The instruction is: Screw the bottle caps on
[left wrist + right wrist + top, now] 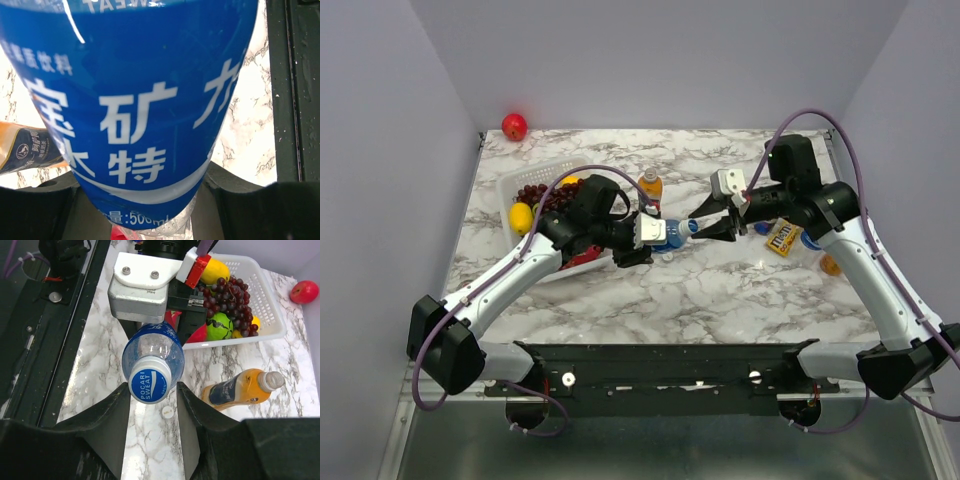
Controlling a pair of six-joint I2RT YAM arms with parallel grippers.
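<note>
Above marble table (750, 300): Pocari Sweat bottle (150, 100) clenched tilted cap end up in left gripper (652, 240), blue cap (148, 385) pointing into right gripper (152, 390), clamping unclear.

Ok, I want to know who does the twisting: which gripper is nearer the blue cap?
Right. The right gripper straddles the blue cap; the left gripper holds the bottle farther back, around its labelled body.

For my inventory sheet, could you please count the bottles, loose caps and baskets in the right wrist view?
Bottles: 2 (blue-labelled bottle, orange drink bottle)
Loose caps: 1 (white cap)
Baskets: 1 (white basket)
Total: 4
</note>
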